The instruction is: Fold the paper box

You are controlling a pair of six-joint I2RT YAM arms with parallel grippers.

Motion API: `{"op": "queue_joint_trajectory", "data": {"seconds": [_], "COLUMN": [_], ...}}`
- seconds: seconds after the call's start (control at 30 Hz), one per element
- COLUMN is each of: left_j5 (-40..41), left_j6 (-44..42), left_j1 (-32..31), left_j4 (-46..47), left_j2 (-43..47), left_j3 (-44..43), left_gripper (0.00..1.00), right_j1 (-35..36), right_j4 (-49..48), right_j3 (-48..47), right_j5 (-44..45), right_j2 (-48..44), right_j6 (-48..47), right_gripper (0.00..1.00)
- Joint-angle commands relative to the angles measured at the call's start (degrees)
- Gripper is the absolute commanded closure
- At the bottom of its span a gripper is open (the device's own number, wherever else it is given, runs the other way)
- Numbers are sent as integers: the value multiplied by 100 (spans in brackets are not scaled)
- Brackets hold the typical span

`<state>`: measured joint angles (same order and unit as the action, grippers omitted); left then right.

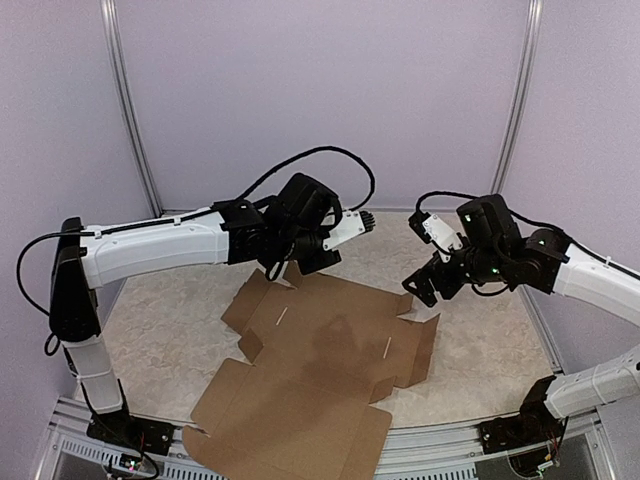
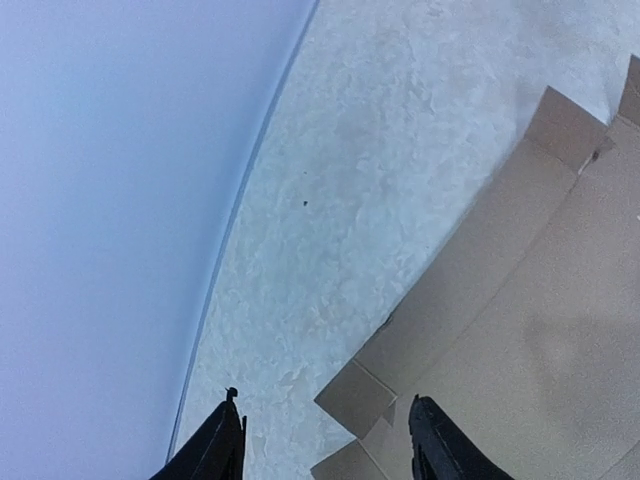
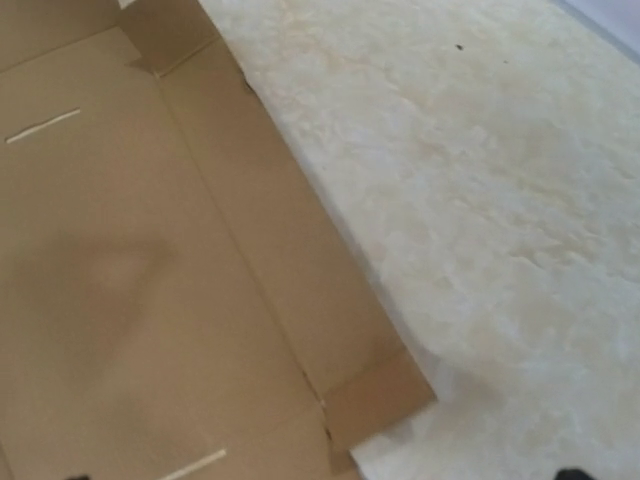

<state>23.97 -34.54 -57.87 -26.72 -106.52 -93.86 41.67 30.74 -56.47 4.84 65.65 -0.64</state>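
Note:
The paper box (image 1: 320, 365) lies flat and unfolded on the table, a brown cardboard sheet with flaps and slits. My left gripper (image 1: 273, 268) hovers over its far left corner. In the left wrist view this gripper (image 2: 325, 445) is open, with a small corner flap (image 2: 357, 397) of the box (image 2: 520, 330) below the gap and nothing between the fingers. My right gripper (image 1: 422, 287) hangs above the sheet's far right corner. In the right wrist view only two dark fingertips show at the bottom edge, the jaws spread wide over the box (image 3: 150, 280) and holding nothing.
The marbled tabletop (image 1: 170, 320) runs to the lilac back wall (image 1: 330, 90), with metal posts (image 1: 135, 110) at the corners. The sheet's near flaps (image 1: 285, 440) reach the table's front edge between the two arm bases.

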Motion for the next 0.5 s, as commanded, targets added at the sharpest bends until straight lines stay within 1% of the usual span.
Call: {"op": "queue_joint_trajectory", "data": {"seconds": [0.0,0.07,0.1,0.17,0.23,0.3,0.37,0.47], "left_j5": [-222,-160,-66,12,-421,-1149,-1818,-2337], "left_j6": [1136,1551,1799,2442,3325,4055,4568,5091], "left_j1": [178,224,262,402,665,1019,1309,1557], "left_j4": [221,229,154,-174,-556,-582,-451,-389], "left_j2": [690,1004,1157,1416,1718,2003,2379,2839], "left_j3": [395,594,645,651,692,1000,1468,2046], "left_gripper": [45,45,45,45,46,47,48,48], "right_j1": [-172,-284,-343,-469,-633,-837,-1001,-1252], "right_j4": [185,269,281,340,515,589,642,714], "right_j3": [-566,-829,-960,-1318,-1657,-1925,-2148,-2533], "right_j5": [-376,-471,-685,-974,-1259,-1649,-2007,-2455], "right_j2": [624,1052,1238,1645,2061,2425,2770,3313], "right_j6": [-21,-59,-93,-156,-168,-240,-312,-346], "right_gripper": [0,0,0,0,0,1,1,3]}}
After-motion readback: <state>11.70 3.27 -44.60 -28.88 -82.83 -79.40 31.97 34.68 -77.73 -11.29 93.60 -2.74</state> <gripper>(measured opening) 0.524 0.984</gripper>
